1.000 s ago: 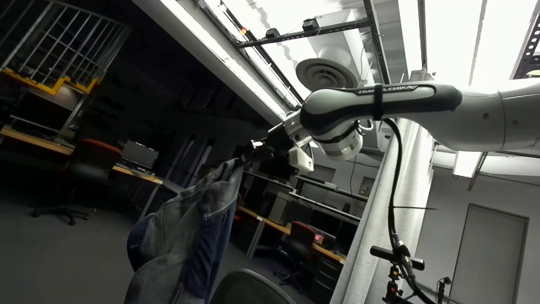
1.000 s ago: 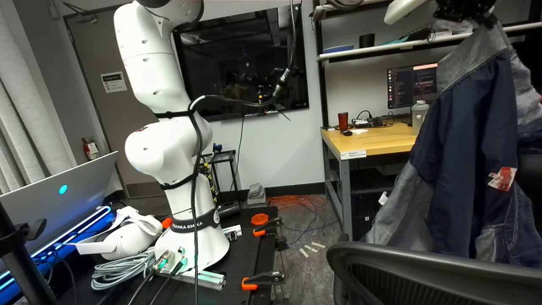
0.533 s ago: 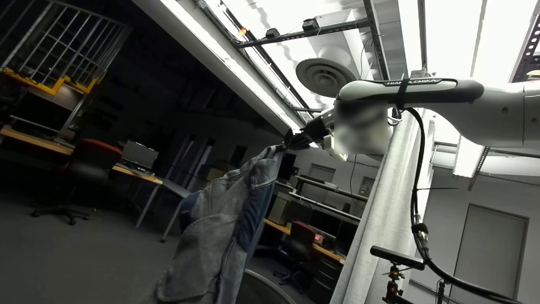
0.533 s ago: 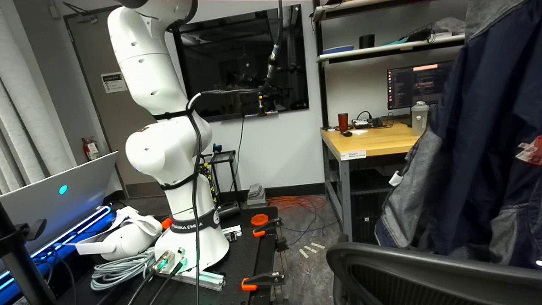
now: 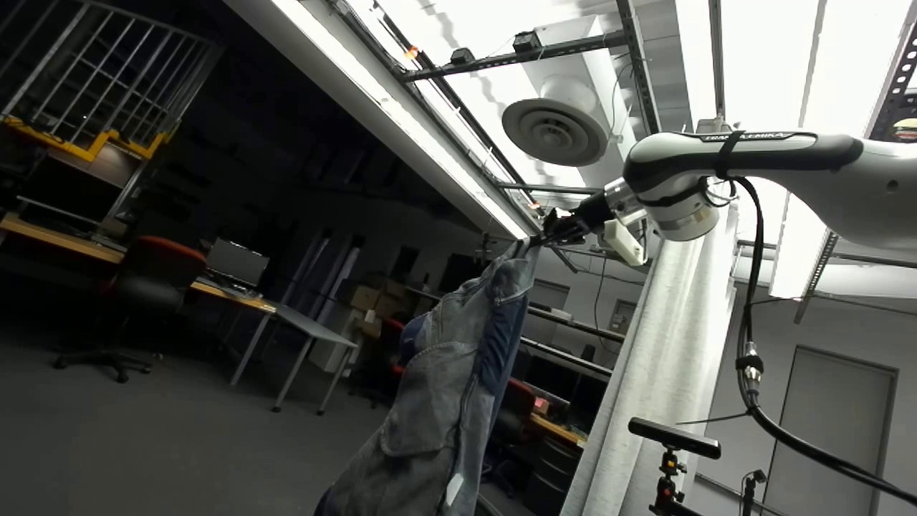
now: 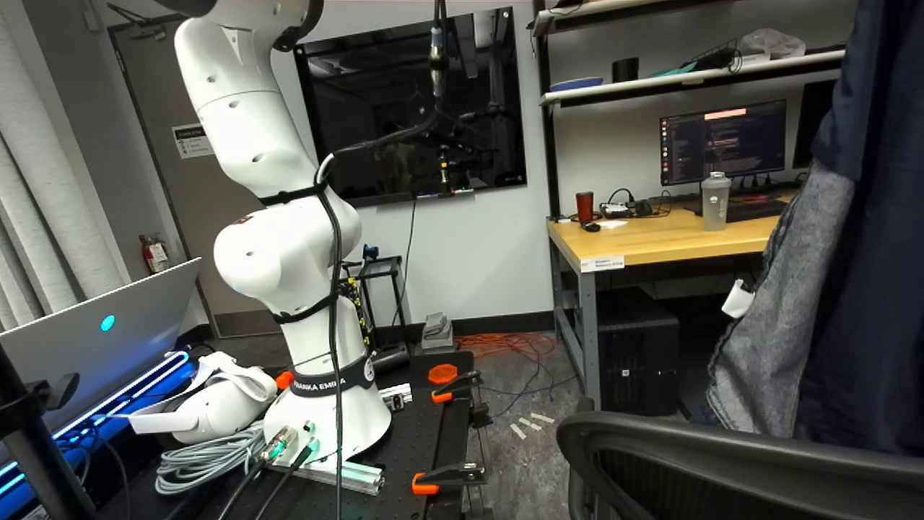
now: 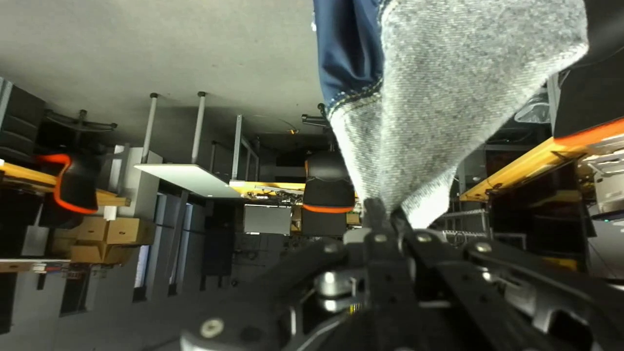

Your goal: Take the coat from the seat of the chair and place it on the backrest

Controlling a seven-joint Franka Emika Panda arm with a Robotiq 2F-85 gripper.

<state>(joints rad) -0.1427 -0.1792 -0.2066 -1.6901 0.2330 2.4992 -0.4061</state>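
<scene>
The blue-grey denim coat (image 5: 437, 408) hangs limp from my gripper (image 5: 539, 241), which is shut on its upper end. In the wrist view the fingertips (image 7: 388, 210) pinch the pale grey cloth of the coat (image 7: 453, 87). In an exterior view the coat's dark blue and grey part (image 6: 801, 318) hangs at the right edge, and the gripper is out of view there. The chair's dark grey rounded backrest (image 6: 736, 451) stands at lower right. The coat's lower end passes behind its rim. I cannot tell whether they touch. The seat is out of view.
The robot's base stands on a black table (image 6: 426, 462) with clamps. A wooden desk (image 6: 650, 242) with a monitor and bottle stands behind the coat. A camera on a stand (image 5: 673, 437) is below the arm. A pale curtain (image 5: 645, 373) hangs behind the arm.
The arm, gripper and coat have moved right in one exterior view. The coat looks larger against the chair, and the gripper has left the other view. The chair has not moved.
</scene>
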